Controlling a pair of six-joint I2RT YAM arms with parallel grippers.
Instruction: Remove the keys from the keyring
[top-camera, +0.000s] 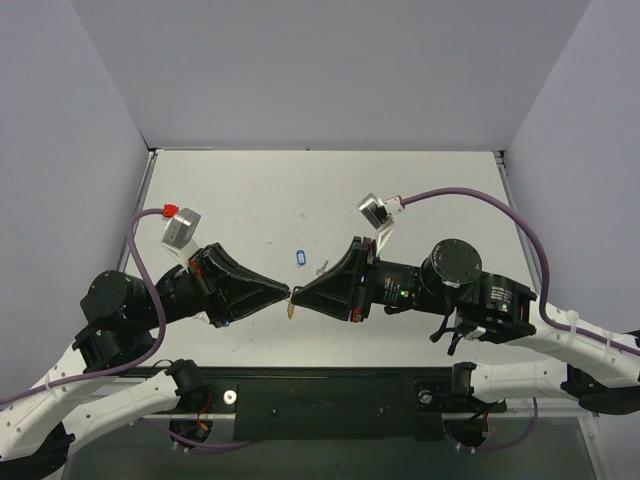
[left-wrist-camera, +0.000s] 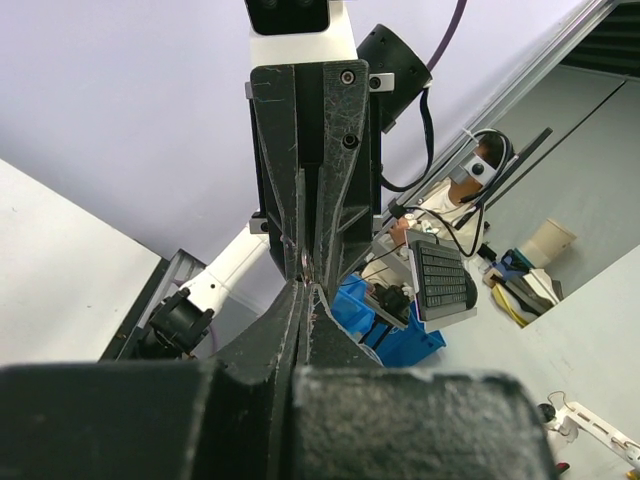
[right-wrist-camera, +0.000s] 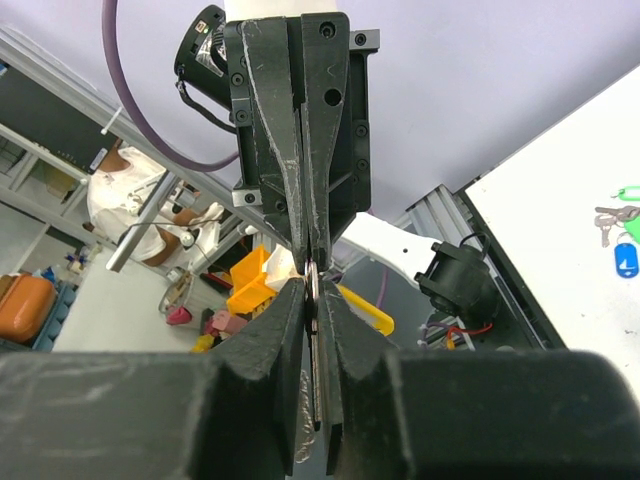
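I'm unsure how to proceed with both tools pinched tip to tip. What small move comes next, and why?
Probably ease the right tool slightly away from the left tool. Both look shut on the keyring, a brass key dangling below their tips, so a gentle pull might part the ring.
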